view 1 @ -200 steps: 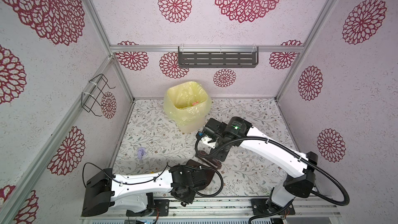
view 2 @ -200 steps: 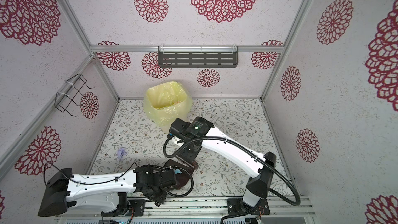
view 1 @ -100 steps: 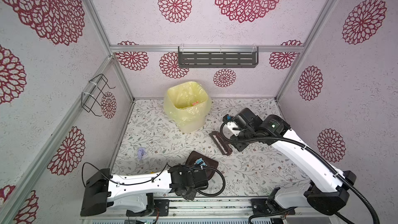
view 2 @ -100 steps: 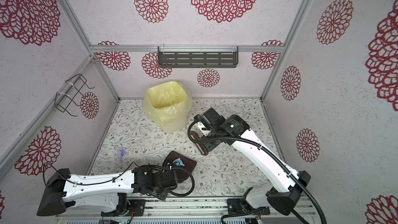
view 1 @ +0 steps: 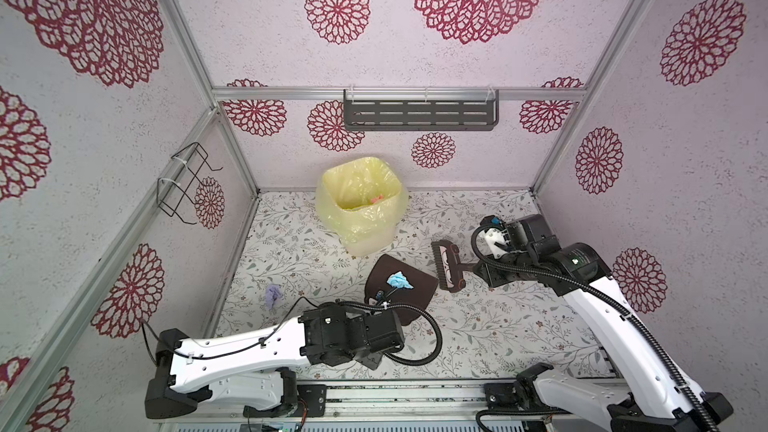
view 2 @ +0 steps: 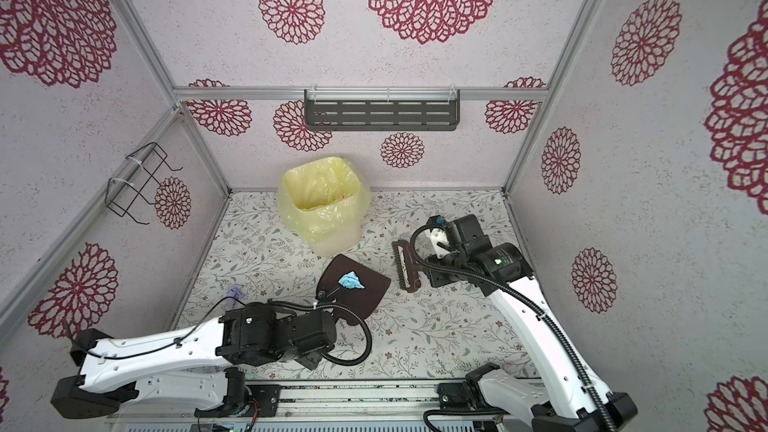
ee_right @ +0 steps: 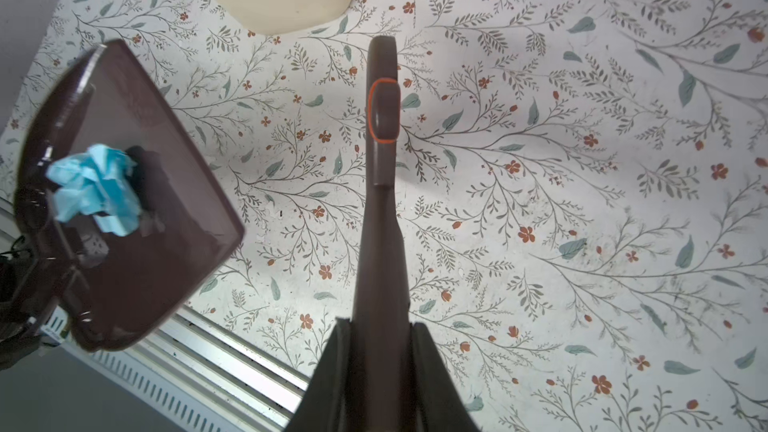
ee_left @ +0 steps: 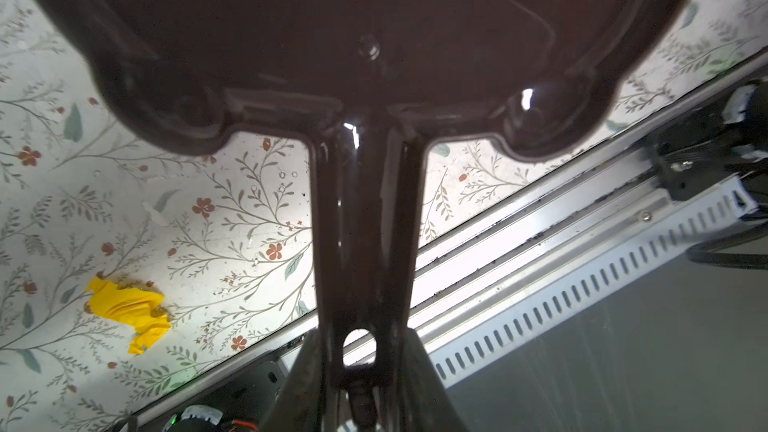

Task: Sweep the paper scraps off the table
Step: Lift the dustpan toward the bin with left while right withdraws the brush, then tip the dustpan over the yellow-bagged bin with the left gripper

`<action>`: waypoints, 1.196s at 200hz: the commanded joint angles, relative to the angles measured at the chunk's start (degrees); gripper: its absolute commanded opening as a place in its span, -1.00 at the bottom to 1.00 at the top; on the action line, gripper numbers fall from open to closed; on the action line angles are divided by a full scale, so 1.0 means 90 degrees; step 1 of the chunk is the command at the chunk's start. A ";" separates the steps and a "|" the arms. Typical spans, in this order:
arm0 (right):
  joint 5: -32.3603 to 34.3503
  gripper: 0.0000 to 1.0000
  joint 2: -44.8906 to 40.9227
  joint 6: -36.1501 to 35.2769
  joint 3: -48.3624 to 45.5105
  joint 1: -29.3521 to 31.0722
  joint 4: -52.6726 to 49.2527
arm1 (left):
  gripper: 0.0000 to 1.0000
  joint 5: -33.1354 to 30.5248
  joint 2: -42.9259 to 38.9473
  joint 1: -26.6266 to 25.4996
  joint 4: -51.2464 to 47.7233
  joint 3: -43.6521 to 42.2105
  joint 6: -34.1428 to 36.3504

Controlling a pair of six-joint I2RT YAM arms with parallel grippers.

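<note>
My left gripper (ee_left: 365,351) is shut on the handle of a dark brown dustpan (view 1: 409,290), which it holds above the table (view 1: 498,326) near the front middle. A light blue paper scrap (view 1: 400,280) (ee_right: 93,189) lies in the pan. My right gripper (ee_right: 380,326) is shut on the handle of a brown brush (view 1: 446,265) (view 2: 409,265), whose head hangs right of the pan, apart from it. A lilac scrap (view 1: 273,295) lies on the table at the left. A yellow scrap (ee_left: 129,313) lies near the front edge in the left wrist view.
A bin lined with a yellow bag (view 1: 359,205) stands at the back middle, with a pink scrap (view 1: 376,199) inside. A metal rail (view 1: 395,392) runs along the table's front edge. Patterned walls close in the left, back and right sides.
The right arm has swung the brush from the dustpan's mouth out to the right. The blue scrap now shows inside the pan, which has shifted a little toward the back.
</note>
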 commanded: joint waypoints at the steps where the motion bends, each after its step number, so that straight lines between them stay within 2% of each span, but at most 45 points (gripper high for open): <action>1: -0.0701 -1.00 -0.0147 0.0132 -0.0087 -0.0264 0.0490 | -1.00 -0.0332 -0.0192 0.0196 -0.0771 0.0530 0.0105; 66: -0.1290 -1.00 -0.0240 0.0182 -0.0318 -0.0729 0.0687 | -1.00 -0.0568 -0.0555 0.1200 -0.2312 0.2283 0.0306; 99: -0.1434 -1.00 -0.0388 0.0240 -0.0475 -0.0885 0.0746 | -1.00 -0.0657 -0.0632 0.2268 -0.2971 0.3086 0.0781; 134: -0.1573 -1.00 -0.0506 0.0242 -0.0654 -0.1077 0.0831 | -1.00 -0.0550 -0.0664 0.3630 -0.2820 0.3248 0.1933; 190: -0.1764 -1.00 -0.0591 0.0106 -0.0670 -0.1376 0.0791 | -1.00 0.0774 -0.0147 0.5825 -0.2114 0.3513 0.3672; 239: -0.1920 -1.00 -0.0707 -0.0013 -0.0710 -0.1614 0.0662 | -1.00 0.1408 0.0763 0.6691 -0.2005 0.4301 0.4551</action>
